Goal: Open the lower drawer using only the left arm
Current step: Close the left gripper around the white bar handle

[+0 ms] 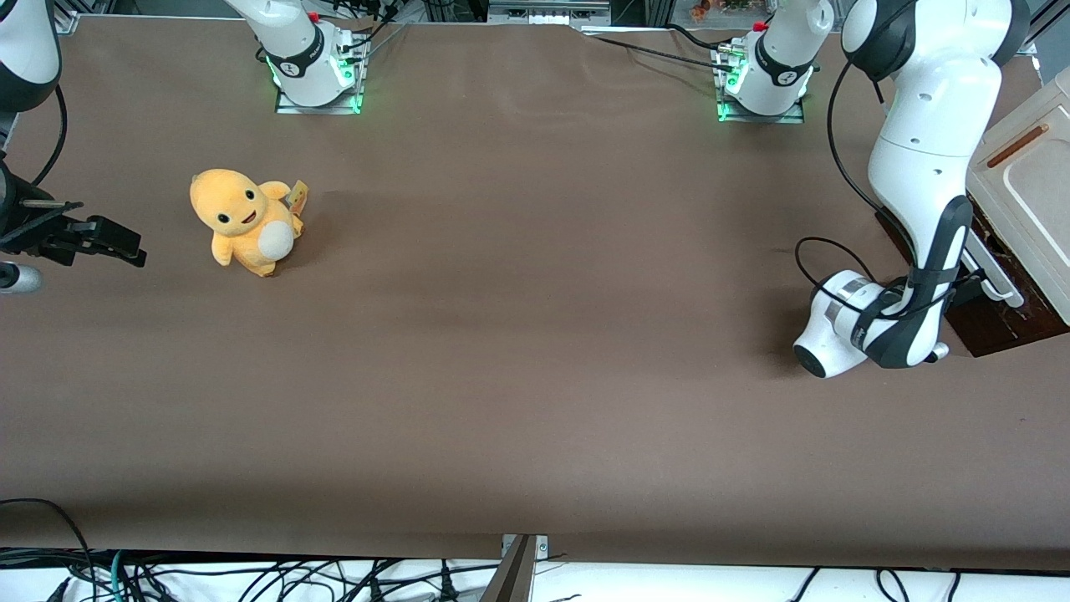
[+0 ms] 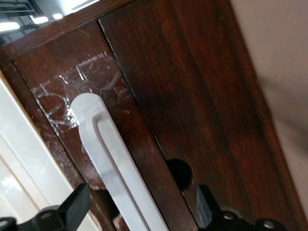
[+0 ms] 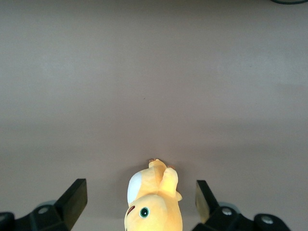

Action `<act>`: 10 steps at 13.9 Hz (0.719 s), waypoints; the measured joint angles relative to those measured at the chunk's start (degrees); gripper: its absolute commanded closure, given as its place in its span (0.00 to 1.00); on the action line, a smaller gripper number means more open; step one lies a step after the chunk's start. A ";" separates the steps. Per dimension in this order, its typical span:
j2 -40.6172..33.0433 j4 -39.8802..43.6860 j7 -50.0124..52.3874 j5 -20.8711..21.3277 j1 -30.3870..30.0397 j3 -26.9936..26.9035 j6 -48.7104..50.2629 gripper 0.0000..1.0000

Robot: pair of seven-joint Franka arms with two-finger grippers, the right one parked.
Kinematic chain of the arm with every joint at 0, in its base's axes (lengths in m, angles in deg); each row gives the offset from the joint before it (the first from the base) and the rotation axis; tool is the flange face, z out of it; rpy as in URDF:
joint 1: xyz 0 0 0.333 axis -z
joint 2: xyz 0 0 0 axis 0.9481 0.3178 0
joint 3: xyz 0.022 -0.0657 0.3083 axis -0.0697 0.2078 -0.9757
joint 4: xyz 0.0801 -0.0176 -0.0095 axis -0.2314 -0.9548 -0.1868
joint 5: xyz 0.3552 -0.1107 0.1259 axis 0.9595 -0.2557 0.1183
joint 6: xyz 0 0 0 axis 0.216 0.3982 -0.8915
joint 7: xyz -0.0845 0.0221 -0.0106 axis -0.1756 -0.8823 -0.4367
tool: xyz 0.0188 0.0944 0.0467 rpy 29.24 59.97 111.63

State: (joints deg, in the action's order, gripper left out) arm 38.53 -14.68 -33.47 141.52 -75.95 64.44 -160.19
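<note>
The lower drawer (image 2: 202, 96) has a dark reddish-brown wood front and a white bar handle (image 2: 108, 144). No pale inner box shows. My left gripper (image 2: 142, 197) is open and right at the front, with one black finger (image 2: 74, 204) on each side of the handle and not touching it. In the front view the left arm (image 1: 919, 209) reaches down to the cabinet's front at the working arm's end of the table. The handle (image 1: 996, 283) shows just past the arm's wrist, which hides the gripper there.
The cabinet's cream top panel (image 1: 1032, 180) with a brown slot lies above the drawer front. A yellow plush toy (image 1: 247, 219) sits toward the parked arm's end of the brown table (image 1: 535, 334). It also shows in the right wrist view (image 3: 151, 202).
</note>
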 measured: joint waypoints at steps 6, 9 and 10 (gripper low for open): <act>0.00 0.57 -0.01 1.55 -1.00 0.03 0.00 0.55; -0.06 0.89 -0.01 1.89 -0.91 0.04 0.47 0.70; -0.16 1.07 -0.07 2.35 -0.80 0.04 0.87 0.74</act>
State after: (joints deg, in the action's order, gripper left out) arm 38.37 -13.61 -33.54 143.87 -76.75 64.48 -159.33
